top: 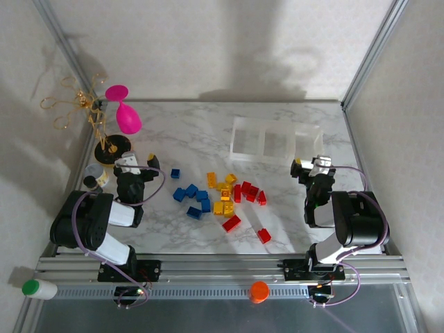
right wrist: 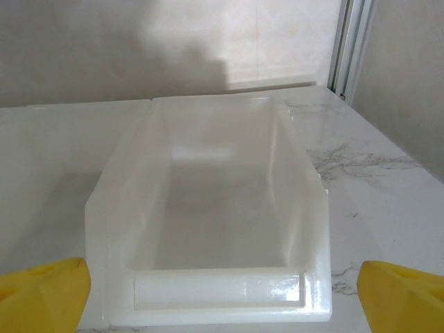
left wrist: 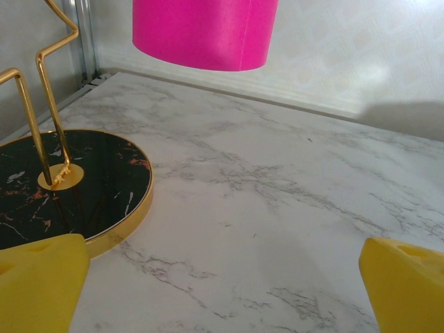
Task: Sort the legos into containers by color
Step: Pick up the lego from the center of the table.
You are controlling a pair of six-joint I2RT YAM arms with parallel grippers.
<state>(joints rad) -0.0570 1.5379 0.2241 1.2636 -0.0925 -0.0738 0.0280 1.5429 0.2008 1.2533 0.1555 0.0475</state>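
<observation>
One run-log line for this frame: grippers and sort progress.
left gripper: open, empty, by black stand | right gripper: open, empty, facing containers | legos: all loose on table | sorted: none

A pink goblet is hanging just ahead of the left pincer (top: 137, 165), above it. A gold-rimmed black base (left wrist: 90, 187) is sitting ahead and left of it, carrying a gold wire stand (left wrist: 50, 104). A black-capped jar (top: 92, 182) is standing beside it on the left. A green-capped bottle (top: 38, 288) is lying well behind it.
</observation>
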